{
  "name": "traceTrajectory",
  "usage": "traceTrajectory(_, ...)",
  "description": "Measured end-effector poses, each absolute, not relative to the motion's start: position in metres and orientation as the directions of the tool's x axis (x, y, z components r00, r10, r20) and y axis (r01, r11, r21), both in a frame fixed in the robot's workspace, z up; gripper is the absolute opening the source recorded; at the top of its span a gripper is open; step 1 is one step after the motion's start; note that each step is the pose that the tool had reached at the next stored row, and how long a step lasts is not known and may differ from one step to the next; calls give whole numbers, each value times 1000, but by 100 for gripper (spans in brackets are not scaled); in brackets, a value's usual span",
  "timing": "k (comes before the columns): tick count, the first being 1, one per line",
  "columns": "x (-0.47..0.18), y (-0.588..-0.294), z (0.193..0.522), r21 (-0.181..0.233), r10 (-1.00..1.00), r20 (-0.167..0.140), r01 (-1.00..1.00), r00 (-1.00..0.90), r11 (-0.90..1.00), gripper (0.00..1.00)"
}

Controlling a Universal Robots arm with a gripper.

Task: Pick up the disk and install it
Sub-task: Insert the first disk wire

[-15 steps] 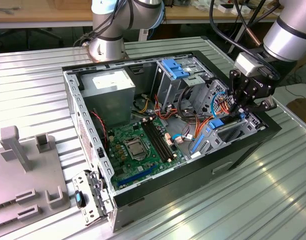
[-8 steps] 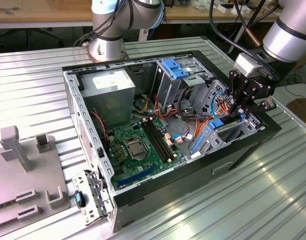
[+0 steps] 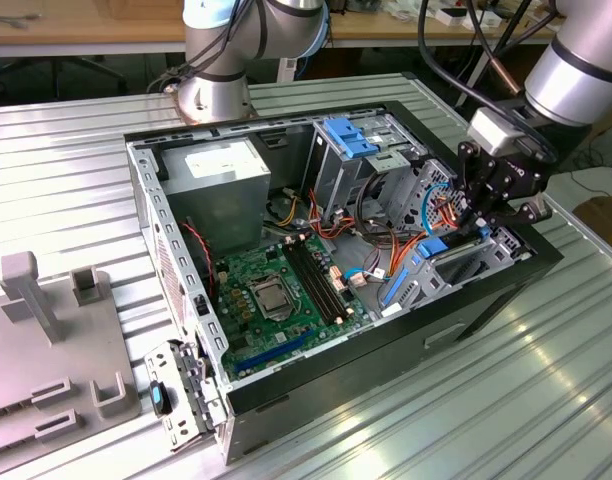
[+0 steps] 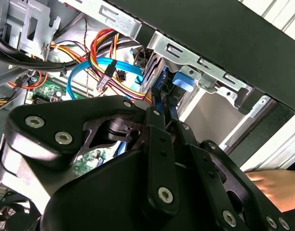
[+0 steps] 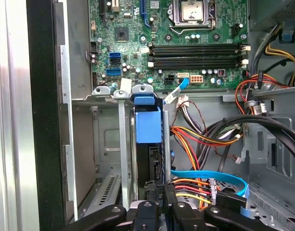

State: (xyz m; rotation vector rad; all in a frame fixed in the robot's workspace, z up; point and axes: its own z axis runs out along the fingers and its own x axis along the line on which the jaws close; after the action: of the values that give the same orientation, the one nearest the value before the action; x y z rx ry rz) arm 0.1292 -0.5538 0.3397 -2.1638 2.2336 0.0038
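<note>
Exterior view first: we see the arm [image 3: 586, 70] reaching down from the exterior view's right, its wrist tilted so the gripper [image 3: 476, 222] hangs over the case's [image 3: 316, 380] edge on that side, just above the drive bay [image 3: 466, 262]. Our fingers [image 4: 159, 144] in the second wrist view stand nearly closed, pinching the thin blue edge of the disk [image 4: 162, 96], which sits upright and partly down in the bay. From the first wrist view, we look along the disk [image 5: 148, 122] standing on edge between the bay's metal rails [image 5: 121, 144], its blue frame tab uppermost and its dark body below, the gripper [image 5: 159, 202] meeting its near end. Inside the open case lie the green motherboard [image 3: 276, 295], a grey power supply [image 3: 221, 185] in the far corner, a drive cage [image 3: 351, 150] with blue clips, and bundles of red, orange and blue cables [image 5: 205, 134] beside the bay. A person's hand [image 4: 273, 185] shows in the second wrist view outside the case, beyond its black wall.
</note>
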Motion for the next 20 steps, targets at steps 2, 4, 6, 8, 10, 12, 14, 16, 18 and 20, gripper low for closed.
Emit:
traceTrajectory(2,129,-554,339,-20,-999,-24,-999,-32,32,17)
traceTrajectory(4,129,-554,339,-20,-999,-24,-999,-31,32,17)
traceTrajectory(6,129,-554,339,-20,-999,-24,-999,-32,32,17)
traceTrajectory(8,129,-554,338,-20,-999,-24,-999,-31,32,17)
traceTrajectory(10,129,-554,337,-20,-999,-24,-999,-31,32,17)
traceTrajectory(12,129,-554,337,-20,-999,-24,-999,-31,32,17)
traceTrajectory(14,129,-554,337,-20,-999,-25,-999,-32,32,17)
traceTrajectory(16,129,-554,337,-20,-999,-25,-999,-32,32,17)
traceTrajectory(18,129,-554,336,-20,-999,-27,-999,-32,32,18)
traceTrajectory(20,129,-554,337,-20,-999,-25,-999,-31,32,25)
